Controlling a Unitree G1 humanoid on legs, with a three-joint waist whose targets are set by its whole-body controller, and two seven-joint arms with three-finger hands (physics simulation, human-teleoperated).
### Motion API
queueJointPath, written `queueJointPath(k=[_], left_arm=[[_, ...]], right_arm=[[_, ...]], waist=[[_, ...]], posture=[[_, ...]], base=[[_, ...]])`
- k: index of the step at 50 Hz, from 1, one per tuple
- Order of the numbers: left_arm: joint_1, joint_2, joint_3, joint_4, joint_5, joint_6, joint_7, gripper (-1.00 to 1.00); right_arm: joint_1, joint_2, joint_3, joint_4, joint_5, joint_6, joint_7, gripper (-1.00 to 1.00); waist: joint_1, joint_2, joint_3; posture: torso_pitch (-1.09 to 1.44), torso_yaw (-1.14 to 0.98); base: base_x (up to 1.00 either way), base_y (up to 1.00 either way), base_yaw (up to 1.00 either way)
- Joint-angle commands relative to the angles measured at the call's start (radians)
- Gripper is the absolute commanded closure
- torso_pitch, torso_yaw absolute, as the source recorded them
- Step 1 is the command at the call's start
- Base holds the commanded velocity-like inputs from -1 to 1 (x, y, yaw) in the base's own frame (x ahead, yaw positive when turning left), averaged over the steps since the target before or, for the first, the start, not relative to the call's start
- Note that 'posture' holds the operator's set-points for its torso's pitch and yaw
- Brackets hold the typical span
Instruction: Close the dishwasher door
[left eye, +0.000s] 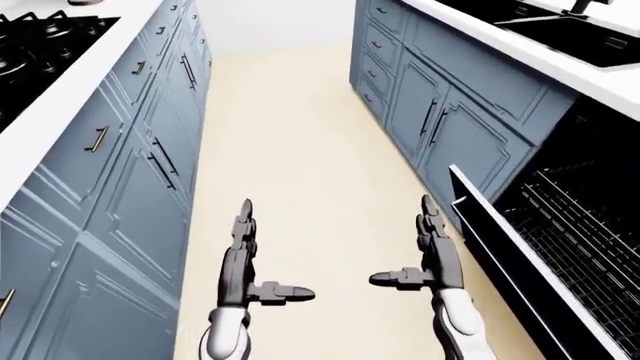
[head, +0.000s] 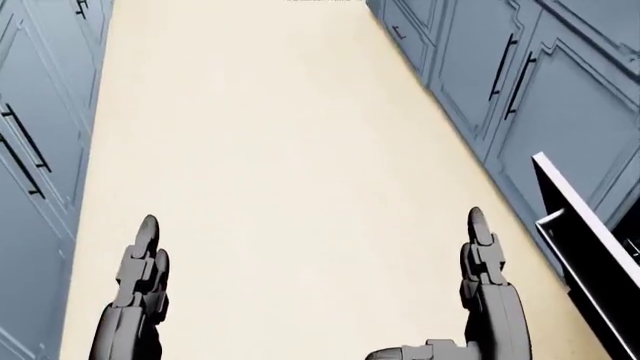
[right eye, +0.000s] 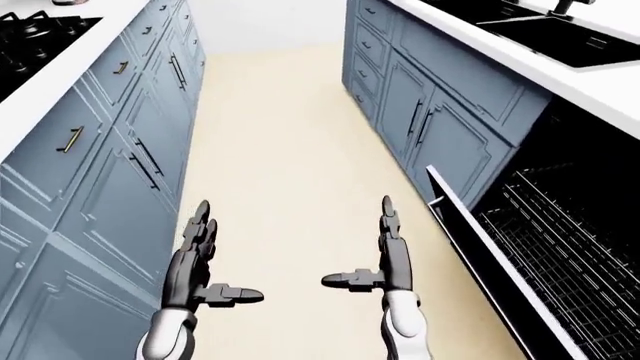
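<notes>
The dishwasher door (left eye: 497, 238) hangs open at the right of the left-eye view, a dark slab with a pale edge sloping down to the bottom right. Behind it, wire racks (right eye: 565, 247) fill the dark tub. My right hand (left eye: 420, 251) is open with fingers straight up and thumb pointing left. It stands just left of the door's near corner and is not touching it. My left hand (left eye: 255, 259) is open in the same pose, out over the floor. The head view shows only the door's corner (head: 580, 232) beside the right hand (head: 485, 277).
Blue cabinets (left eye: 130, 172) with a black stove top (left eye: 40, 45) line the left of the aisle. Blue cabinets (left eye: 440, 112) under a white counter with a dark sink (left eye: 580, 30) line the right. Beige floor (left eye: 290, 135) runs between them.
</notes>
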Motion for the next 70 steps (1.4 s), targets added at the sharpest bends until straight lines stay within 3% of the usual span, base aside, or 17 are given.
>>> queueJointPath(k=[1,5,7,13,20,25,27,35,38,42,44,47,51,54,56,62,70], left_arm=[[-0.012,0.002,0.001,-0.041,0.0,-0.028,0.002,-1.0],[-0.011,0.003,0.004,-0.048,-0.002,-0.024,0.001,-1.0],[-0.011,0.003,0.005,-0.05,-0.003,-0.022,0.001,-1.0],[-0.008,0.003,0.003,-0.052,-0.001,-0.023,0.0,-1.0],[-0.006,0.002,0.002,-0.053,-0.001,-0.024,0.001,-1.0],[-0.005,0.003,0.0,-0.054,0.002,-0.023,0.001,-1.0],[-0.004,0.002,-0.001,-0.055,0.003,-0.022,0.001,-1.0],[-0.004,0.003,-0.001,-0.057,0.002,-0.022,0.001,-1.0],[-0.006,0.002,-0.002,-0.048,0.004,-0.027,0.002,-1.0],[-0.004,0.001,-0.005,-0.045,0.006,-0.031,0.003,-1.0],[-0.003,0.001,-0.007,-0.045,0.007,-0.032,0.003,-1.0],[-0.005,0.001,-0.008,-0.04,0.008,-0.033,0.005,-1.0],[-0.009,0.001,-0.006,-0.04,0.007,-0.031,0.005,-1.0],[-0.008,0.002,-0.005,-0.043,0.006,-0.029,0.005,-1.0],[-0.009,0.002,-0.006,-0.041,0.006,-0.031,0.005,-1.0],[-0.006,0.002,-0.006,-0.042,0.007,-0.033,0.005,-1.0],[-0.001,0.001,-0.008,-0.048,0.008,-0.032,0.005,-1.0]], right_arm=[[-0.01,-0.001,0.004,-0.038,-0.008,-0.031,-0.005,-1.0],[-0.004,-0.002,0.005,-0.045,-0.008,-0.029,0.0,-1.0],[-0.002,-0.002,0.005,-0.048,-0.009,-0.03,0.002,-1.0],[-0.001,-0.001,0.007,-0.048,-0.011,-0.034,0.007,-1.0],[0.003,-0.001,0.007,-0.048,-0.01,-0.04,0.014,-1.0],[0.01,0.001,0.012,-0.066,-0.009,-0.039,0.019,-1.0],[0.006,0.0,0.018,-0.092,-0.014,-0.002,0.024,-1.0],[0.004,0.0,0.012,-0.059,-0.017,-0.025,0.019,-1.0],[-0.001,0.0,0.013,-0.046,-0.016,-0.031,0.02,-1.0],[-0.002,0.0,0.013,-0.049,-0.013,-0.029,0.023,-1.0],[-0.004,0.0,0.013,-0.041,-0.013,-0.034,0.022,-1.0],[-0.006,0.0,0.014,-0.034,-0.014,-0.038,0.021,-1.0],[-0.007,0.0,0.017,-0.051,-0.017,-0.021,0.023,-1.0],[-0.007,0.001,0.012,-0.045,-0.01,-0.022,0.022,-1.0],[-0.008,0.001,0.011,-0.042,-0.008,-0.02,0.019,-1.0],[-0.007,0.0,0.014,-0.058,-0.012,0.001,0.016,-1.0],[-0.003,0.0,0.016,-0.051,-0.022,-0.011,0.01,-1.0]], waist=[[-0.001,-0.002,-0.015],[0.004,0.001,-0.033],[0.001,0.002,-0.003],[0.011,0.006,0.011],[0.023,-0.021,0.024],[-0.004,0.012,0.036],[-0.009,0.036,0.009],[-0.014,0.022,-0.016],[0.003,0.012,0.009],[0.006,-0.05,0.021],[-0.001,-0.03,0.027],[0.007,-0.049,0.019],[-0.004,-0.029,0.024],[-0.021,0.002,0.026],[-0.028,0.046,0.012],[-0.026,0.014,0.005],[-0.011,0.01,-0.008]], posture=[[0.0,0.0],[0.0,0.0],[0.0,0.0],[0.0,0.0],[0.0,0.0],[0.0,0.0],[0.0,0.0],[0.0,0.0],[0.0,0.0],[0.0,0.0],[0.0,0.0],[0.0,0.0],[0.0,0.0],[0.0,0.0],[0.0,0.0],[0.0,0.0],[0.0,0.0]], base=[[0.0,0.0,0.0],[0.0,0.0,0.07],[0.0,0.0,0.39],[0.0,0.0,0.47],[0.0,0.0,0.59],[0.0,0.0,0.42],[0.0,0.0,0.0],[0.0,0.0,0.02],[0.0,0.0,0.32],[0.0,0.0,0.54],[0.0,0.0,0.56],[0.0,0.0,0.56],[0.0,0.0,0.28],[0.0,0.0,0.0],[0.0,0.0,0.0],[0.0,0.0,0.0],[-0.04,0.0,0.0]])
